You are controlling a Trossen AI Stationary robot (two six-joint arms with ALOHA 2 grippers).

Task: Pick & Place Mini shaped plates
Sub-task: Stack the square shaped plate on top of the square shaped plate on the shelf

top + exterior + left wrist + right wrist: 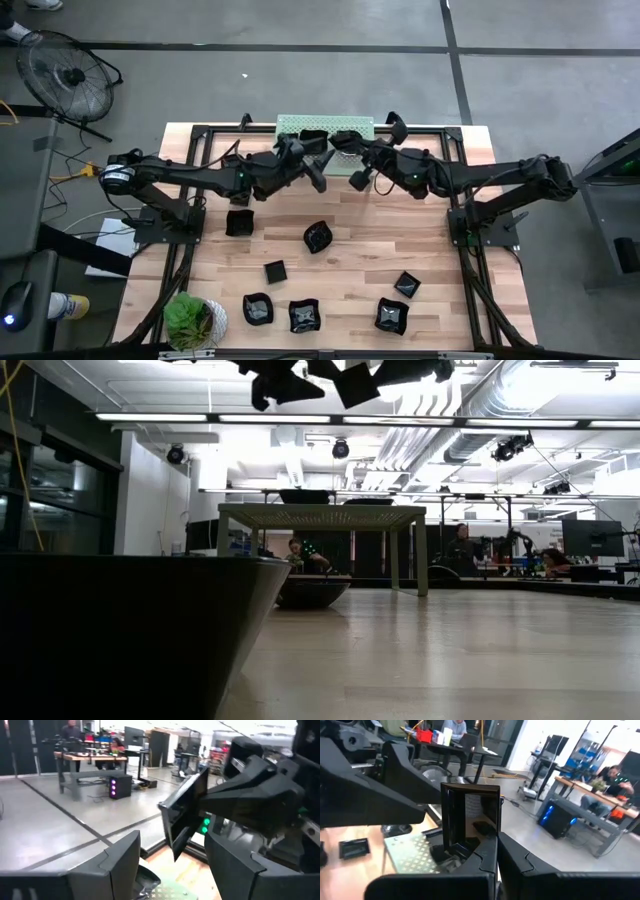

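both hands (pixel 318 160) (pixel 345 140) crowd above the shelf (pixel 360 124).

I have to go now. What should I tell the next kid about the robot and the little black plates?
Right tool: shut on a square plate, held up on edge above the green shelf.
Left tool: open, empty, facing the right one over the shelf.
Done: at least one plate on the shelf.
Left: eight plates on the table, such as one mid-table and one near the plant.
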